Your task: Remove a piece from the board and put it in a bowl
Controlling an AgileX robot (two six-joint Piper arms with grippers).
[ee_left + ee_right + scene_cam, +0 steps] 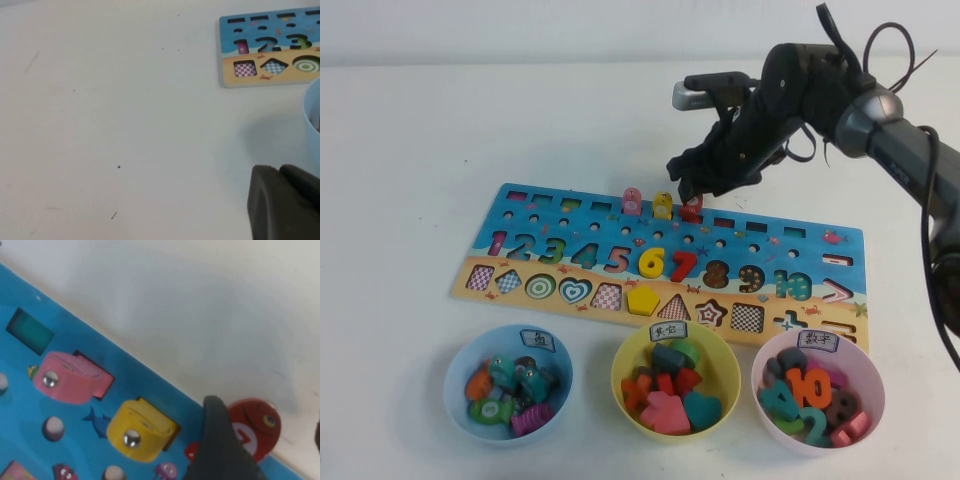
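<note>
The red piece (692,209) stands in the far row of slots on the board (570,250), next to a yellow peg (662,206) and a pink peg (631,202). My right gripper (688,192) hangs right over it, open. In the right wrist view one finger (215,440) is in front of the red piece (257,422) and the other is at the frame's edge, apart from it. The light blue bowl (460,360) sits in front of the board at the left. My left gripper (282,200) is a dark shape over bare table beside that bowl's rim (312,115).
A yellow bowl (625,360) and a pink bowl (765,365) stand to the right of the blue one, and all three hold coloured pieces. The board's end shows in the left wrist view (270,75). White table lies behind and left of the board.
</note>
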